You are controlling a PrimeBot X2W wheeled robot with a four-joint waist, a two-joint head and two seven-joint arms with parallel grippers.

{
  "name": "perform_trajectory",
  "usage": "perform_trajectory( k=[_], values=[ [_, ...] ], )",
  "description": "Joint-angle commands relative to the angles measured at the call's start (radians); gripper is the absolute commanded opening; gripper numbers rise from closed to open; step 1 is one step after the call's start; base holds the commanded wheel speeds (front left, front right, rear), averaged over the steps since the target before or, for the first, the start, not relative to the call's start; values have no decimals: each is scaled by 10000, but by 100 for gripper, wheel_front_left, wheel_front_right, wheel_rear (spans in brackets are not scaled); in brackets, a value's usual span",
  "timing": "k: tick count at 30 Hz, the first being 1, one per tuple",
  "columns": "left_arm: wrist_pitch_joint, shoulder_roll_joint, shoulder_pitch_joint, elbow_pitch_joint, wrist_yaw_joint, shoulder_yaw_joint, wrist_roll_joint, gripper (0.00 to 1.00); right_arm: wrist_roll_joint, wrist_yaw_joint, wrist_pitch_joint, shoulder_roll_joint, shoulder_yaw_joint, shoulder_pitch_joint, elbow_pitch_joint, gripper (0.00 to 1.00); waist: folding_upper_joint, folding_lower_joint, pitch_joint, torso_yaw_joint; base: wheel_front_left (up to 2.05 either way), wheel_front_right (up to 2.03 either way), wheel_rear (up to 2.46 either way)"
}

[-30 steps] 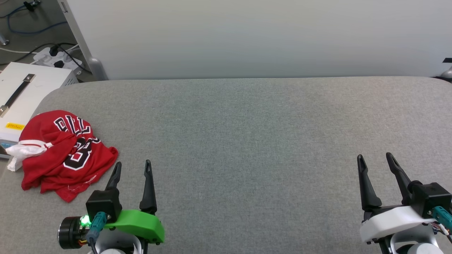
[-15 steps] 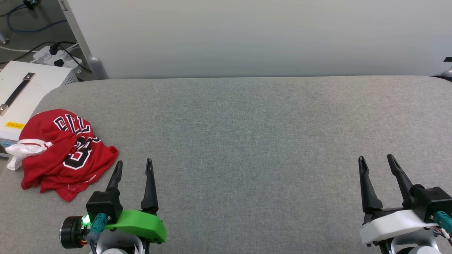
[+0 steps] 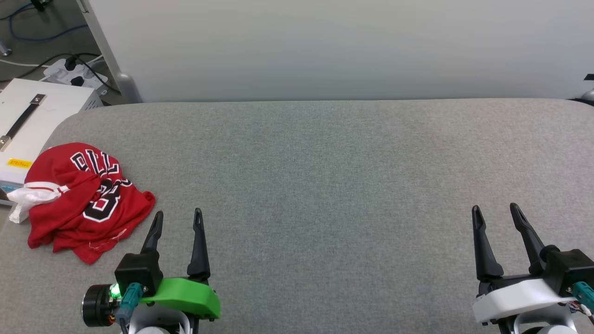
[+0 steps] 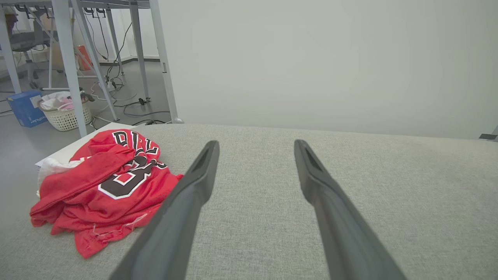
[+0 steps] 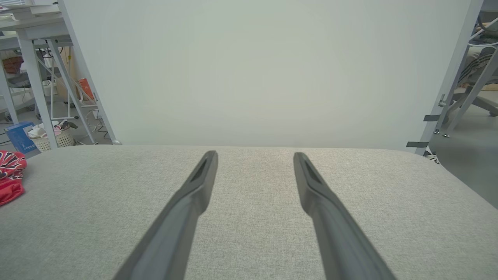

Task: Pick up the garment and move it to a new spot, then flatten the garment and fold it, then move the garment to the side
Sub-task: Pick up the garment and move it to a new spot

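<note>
At the lower left of the head view, the garment (image 3: 88, 199) lay as a crumpled heap on the grey fabric-covered table (image 3: 325, 185), close to the table's left edge. It was a red jersey T-shirt. Part of its black, white-edged lettering and a large number faced up, and a bunched white sleeve (image 3: 32, 197) poked out on its left side, toward the table edge. The left gripper (image 3: 178, 212), on a green mount, sat just to the lower right of the heap, near its hem but not touching it. Its two dark fingers were spread wide with nothing between them. At the lower right of that view, the right gripper (image 3: 494, 206), on a white mount, was well apart from the shirt, released and holding nothing, over bare grey fabric. The middle of the table between the two grippers showed plain cloth.

Along the top of the frame a pale panel (image 3: 325, 46) stood behind the table. In the upper left corner a white box with a black handle (image 3: 28, 116) sat beside the table, and a power strip with cables (image 3: 74, 74) lay on the floor. The left wrist view showed a white laundry basket (image 4: 66, 116) and a blue box (image 4: 23, 111) on the floor beyond the shirt.
</note>
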Motion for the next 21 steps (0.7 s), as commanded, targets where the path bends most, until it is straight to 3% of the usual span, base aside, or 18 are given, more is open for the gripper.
perform_trajectory(
  k=[1, 21],
  values=[
    [-103, -36, -188, 37, 52, -7, -125, 100, 113, -6, -117, -2, 5, 163, -3, 100, 0, 0, 5, 4, 0, 0, 0],
    [-520, -44, -285, 289, 176, -86, -323, 100, 72, -7, -528, -2, -12, 331, 16, 100, 0, 0, 86, 312, 0, 0, 0]
  ],
)
